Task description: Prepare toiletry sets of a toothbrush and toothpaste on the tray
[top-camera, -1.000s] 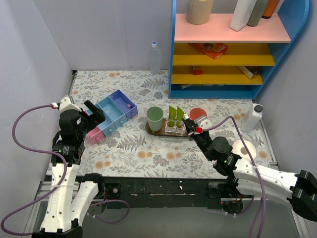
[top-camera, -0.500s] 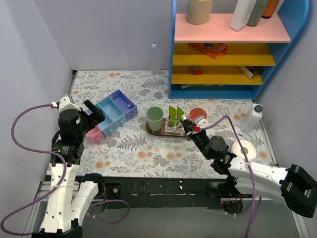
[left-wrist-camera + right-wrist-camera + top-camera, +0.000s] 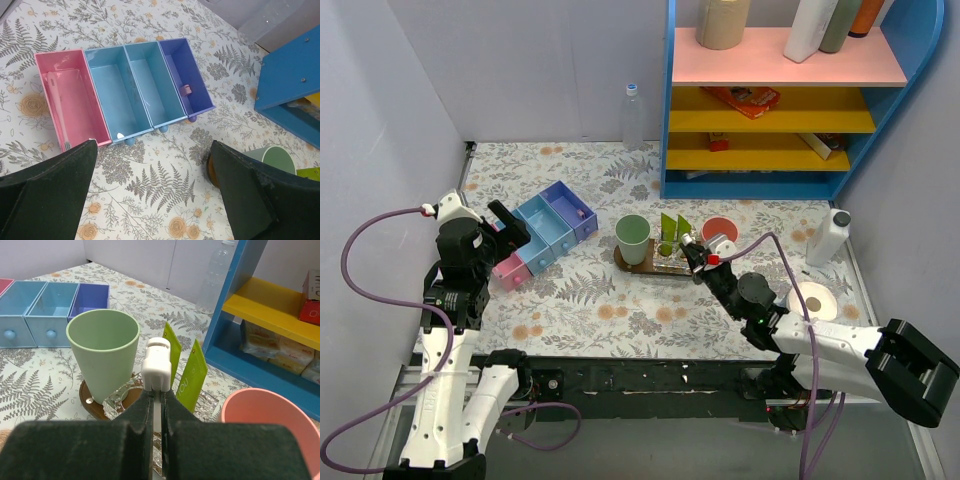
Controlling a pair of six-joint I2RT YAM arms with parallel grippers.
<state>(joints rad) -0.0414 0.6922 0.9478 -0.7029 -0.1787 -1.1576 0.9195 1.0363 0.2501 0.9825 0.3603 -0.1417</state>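
- At the middle of the table, the tray [image 3: 623, 263] bears the green cup [image 3: 632, 240] and the clear holder [image 3: 672, 263]. Two lime-green toothpaste tubes [image 3: 670, 230] stand upright in the holder, and the pink cup [image 3: 720, 230] is near the tray's right end.
- The right gripper [image 3: 157, 412] is clenched on a slim white toothbrush [image 3: 156, 365]. It holds the brush upright, blocky end up, just in front of the tubes and over the holder.
- The left gripper [image 3: 152, 147] hangs with its fingers spread wide and empty above the organiser [image 3: 125, 85], well apart from the tray.
- The step in hand, as I judge it, is seating the toothbrush in the holder beside a tube to make up a set.
- To do it well:
  - Keep the shaft vertical, line it up over a free slot and come down straight and slowly.
  - The cup on one side and the tubes behind leave little room, so sideways drift could tip a tube.
  - Loosen the fingers only once the holder carries the brush, then lift straight up.
- Only the right wrist view shows the pinch itself and the holder's glassy rim. The fingers hide the brush's lower end, so I cannot tell whether it has entered a slot.
- The left wrist view looks most closely into the organiser. A pale brush [image 3: 59, 107] lies in the pink compartment and a small piece sits in the purple one, which is probably stock for a further set.
- Only the overhead view shows both arms at once, with the tray lying nearer the right arm.
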